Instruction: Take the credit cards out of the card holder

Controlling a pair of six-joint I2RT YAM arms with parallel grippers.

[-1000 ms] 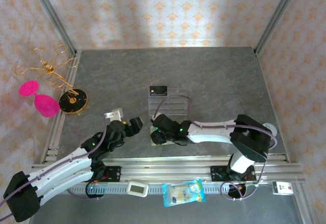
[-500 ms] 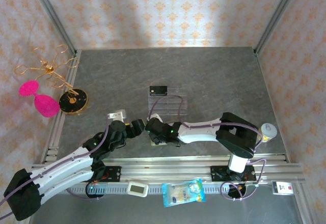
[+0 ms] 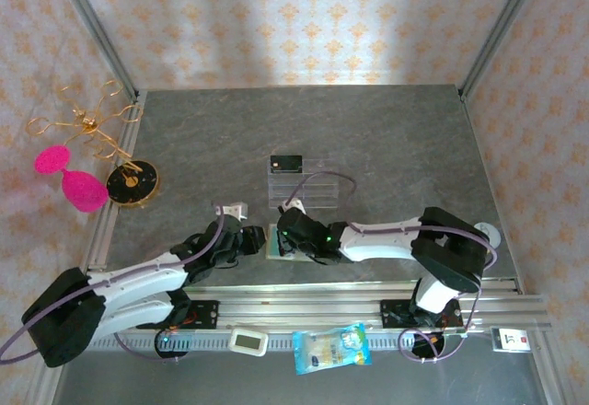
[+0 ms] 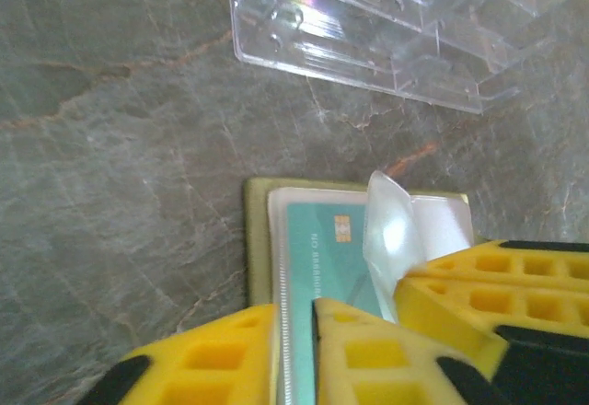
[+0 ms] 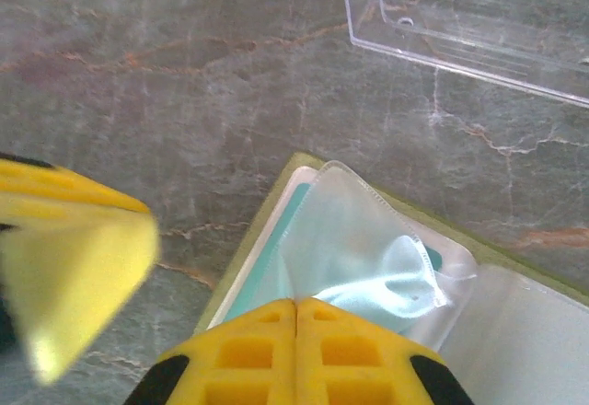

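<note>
The olive-yellow card holder point(image 3: 273, 242) lies open near the table's front, between both grippers. A teal credit card point(image 4: 331, 258) with a gold chip sits in its clear pocket. My left gripper point(image 4: 294, 350) is closed to a narrow slit over the pocket's ribbed left edge and the card's edge. My right gripper point(image 5: 294, 318) is shut on the pocket's clear flap point(image 5: 368, 239) and lifts it off the card point(image 5: 267, 258). The right gripper's yellow finger point(image 4: 497, 285) shows in the left wrist view. From above, the left gripper point(image 3: 254, 239) and the right gripper point(image 3: 289, 232) flank the holder.
A clear plastic tray point(image 3: 306, 182) with compartments stands just behind the holder, a dark card point(image 3: 288, 163) at its far left corner. A black disc point(image 3: 132, 182), pink pieces and a gold wire stand sit at the left edge. A snack packet point(image 3: 331, 348) lies beyond the front rail.
The left arm has swung right up to the card holder and its jaws have narrowed to a slit. The right gripper has closed on the clear flap.
</note>
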